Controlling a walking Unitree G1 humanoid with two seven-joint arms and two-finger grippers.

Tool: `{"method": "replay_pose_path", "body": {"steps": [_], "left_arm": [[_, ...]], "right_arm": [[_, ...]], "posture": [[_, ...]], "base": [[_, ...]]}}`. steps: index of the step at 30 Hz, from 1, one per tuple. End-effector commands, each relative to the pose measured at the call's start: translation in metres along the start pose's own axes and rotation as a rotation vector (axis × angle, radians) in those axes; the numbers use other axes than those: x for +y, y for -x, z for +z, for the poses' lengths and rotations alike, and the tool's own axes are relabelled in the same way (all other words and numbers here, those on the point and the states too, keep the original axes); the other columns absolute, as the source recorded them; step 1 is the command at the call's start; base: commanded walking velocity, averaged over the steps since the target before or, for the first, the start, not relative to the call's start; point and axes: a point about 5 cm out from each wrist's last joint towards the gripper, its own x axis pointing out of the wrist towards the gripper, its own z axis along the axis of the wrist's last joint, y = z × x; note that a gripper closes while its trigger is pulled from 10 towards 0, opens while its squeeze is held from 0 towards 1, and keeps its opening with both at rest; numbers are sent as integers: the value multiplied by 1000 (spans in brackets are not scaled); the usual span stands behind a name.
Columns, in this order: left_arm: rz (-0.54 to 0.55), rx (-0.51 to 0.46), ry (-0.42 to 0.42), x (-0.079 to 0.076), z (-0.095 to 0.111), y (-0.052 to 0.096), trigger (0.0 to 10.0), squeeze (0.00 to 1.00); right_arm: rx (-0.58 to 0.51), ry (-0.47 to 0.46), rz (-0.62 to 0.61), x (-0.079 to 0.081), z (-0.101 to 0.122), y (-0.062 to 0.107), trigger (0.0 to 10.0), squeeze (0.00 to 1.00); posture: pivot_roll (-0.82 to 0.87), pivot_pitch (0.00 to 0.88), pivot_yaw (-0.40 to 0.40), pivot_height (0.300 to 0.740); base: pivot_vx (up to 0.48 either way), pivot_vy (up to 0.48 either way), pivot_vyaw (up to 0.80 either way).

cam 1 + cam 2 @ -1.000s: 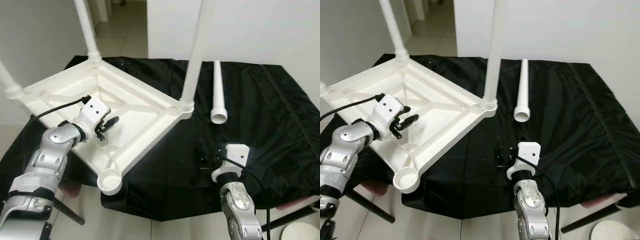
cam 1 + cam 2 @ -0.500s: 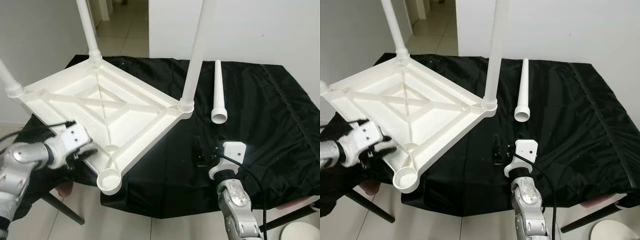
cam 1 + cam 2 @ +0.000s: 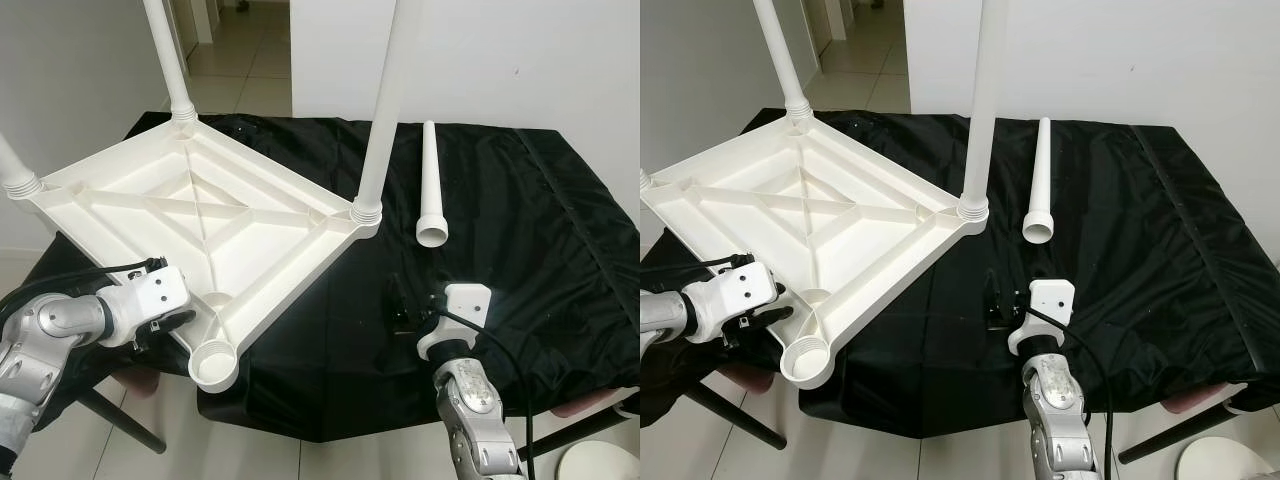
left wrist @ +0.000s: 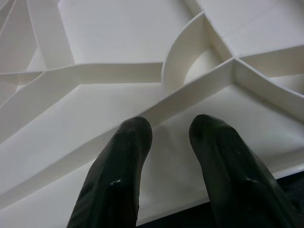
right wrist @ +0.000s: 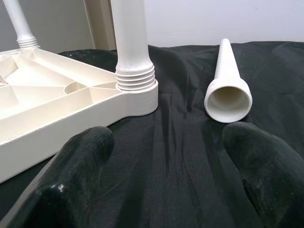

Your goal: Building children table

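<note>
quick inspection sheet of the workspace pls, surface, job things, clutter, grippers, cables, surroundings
surface: black cloth covering a table, creased.
job's things: white tabletop upside down, its near corner over the cloth's edge; three legs stand screwed in, the near-corner socket has none; loose leg lies on the cloth to its right.
clutter: nothing seen.
grippers: left gripper open, at the tabletop's near edge by the open socket; right gripper open, low over the cloth, pointing at the loose leg, apart from it.
cables: black cable at each wrist.
surroundings: white walls, tiled floor.
</note>
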Motion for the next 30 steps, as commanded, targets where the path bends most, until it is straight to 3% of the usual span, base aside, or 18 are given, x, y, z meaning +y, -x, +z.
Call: {"method": "replay_pose_path", "body": {"steps": [1,2,3,4,7,11,22,30], "left_arm": [[-71,-37,25,-20,11,-21,10000,0],[-71,-37,25,-20,11,-21,10000,0],[-65,-86,26,-22,25,-30,10000,0],[-65,-86,26,-22,25,-30,10000,0],[-42,-169,27,-23,50,-45,10000,0],[-24,-199,32,-20,61,-50,10000,0],[38,-216,5,-4,74,-53,10000,0],[-13,-250,6,11,66,-40,10000,0]], "right_arm": [[9,0,-9,-2,-2,2,10000,0],[9,0,-9,-2,-2,2,10000,0],[7,1,-13,-2,-2,2,10000,0],[7,1,-13,-2,-2,2,10000,0],[4,0,-18,-2,-2,2,10000,0],[5,1,-17,-1,-2,3,10000,0],[5,1,-15,0,-3,3,10000,0],[6,-2,-15,2,-5,2,10000,0]], "posture": [[8,41,25,740],[8,41,25,740],[8,41,25,740],[8,41,25,740],[-3,35,34,740],[-6,32,35,740],[-11,22,43,740],[-2,6,49,740]], "base": [[0,0,0],[0,0,0],[0,0,0],[0,0,0],[0,0,0],[0,0,0],[0,0,0],[0,0,0]]}}
